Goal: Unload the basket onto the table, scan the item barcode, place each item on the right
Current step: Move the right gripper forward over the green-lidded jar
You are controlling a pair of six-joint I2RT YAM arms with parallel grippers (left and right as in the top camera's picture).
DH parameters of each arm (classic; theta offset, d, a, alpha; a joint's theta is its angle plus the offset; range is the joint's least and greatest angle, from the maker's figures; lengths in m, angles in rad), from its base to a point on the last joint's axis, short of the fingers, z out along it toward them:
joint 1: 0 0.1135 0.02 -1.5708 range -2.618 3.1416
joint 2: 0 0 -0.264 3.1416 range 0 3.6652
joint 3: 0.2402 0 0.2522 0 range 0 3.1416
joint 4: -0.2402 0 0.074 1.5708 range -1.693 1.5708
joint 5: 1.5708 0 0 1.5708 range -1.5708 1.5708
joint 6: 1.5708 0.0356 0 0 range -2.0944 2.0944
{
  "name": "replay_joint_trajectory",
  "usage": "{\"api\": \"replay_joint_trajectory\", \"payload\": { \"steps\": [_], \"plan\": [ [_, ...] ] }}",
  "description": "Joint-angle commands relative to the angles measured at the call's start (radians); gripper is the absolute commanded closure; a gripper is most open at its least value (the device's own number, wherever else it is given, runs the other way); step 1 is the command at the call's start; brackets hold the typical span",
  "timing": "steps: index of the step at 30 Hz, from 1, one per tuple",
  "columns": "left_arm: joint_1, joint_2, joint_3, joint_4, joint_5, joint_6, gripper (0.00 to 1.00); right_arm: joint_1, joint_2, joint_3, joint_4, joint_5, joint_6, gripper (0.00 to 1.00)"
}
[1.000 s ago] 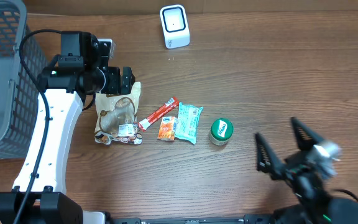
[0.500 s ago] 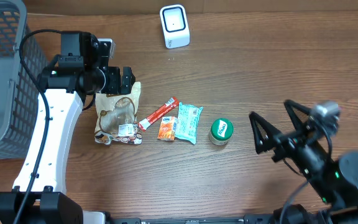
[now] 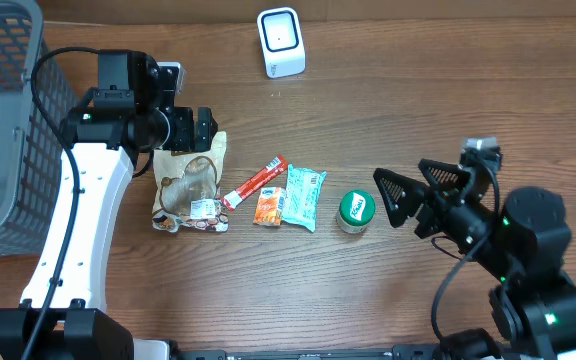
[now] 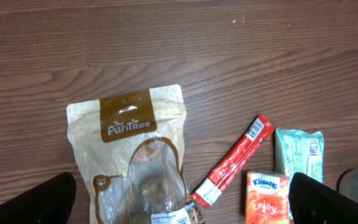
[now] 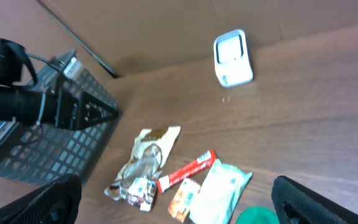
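R gripper has swung in, now high up, to the right of round green-lidded jar, jaws wide, empty; L gripper unmoved, wide, empty over brown snack pouch. Grasp prob. next.

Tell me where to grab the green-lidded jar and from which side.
Grip the green-lidded jar across its round wall, probably from above. It stands upright, lid up, so opposite sides are free for two fingers. The teal packet lies close on its left; the open right gripper is nearest, at its right.
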Motion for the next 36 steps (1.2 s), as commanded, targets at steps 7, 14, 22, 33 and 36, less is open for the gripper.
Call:
{"api": "replay_joint_trajectory", "payload": {
  "steps": [7, 14, 22, 33, 36],
  "plan": [
    [0.0, 0.01, 0.008, 0.001, 0.012, -0.011, 0.0, 0.0, 0.093, 0.018, 0.0, -0.035, 0.023, 0.0],
    [0.0, 0.01, 0.008, 0.001, 0.012, -0.011, 0.0, 0.0, 0.103, 0.048, -0.029, -0.079, 0.022, 0.0],
    [0.0, 0.01, 0.008, 0.001, 0.012, -0.011, 0.0, 0.0, 0.381, 0.502, -0.479, -0.019, -0.068, 0.0],
    [0.0, 0.01, 0.008, 0.001, 0.012, -0.011, 0.0, 0.007, 0.65, 0.629, -0.642, 0.086, -0.091, 0.0],
    [0.0, 0.01, 0.008, 0.001, 0.012, -0.011, 0.0, 0.029, 0.679, 0.625, -0.666, 0.087, -0.091, 0.0]
  ]
}}
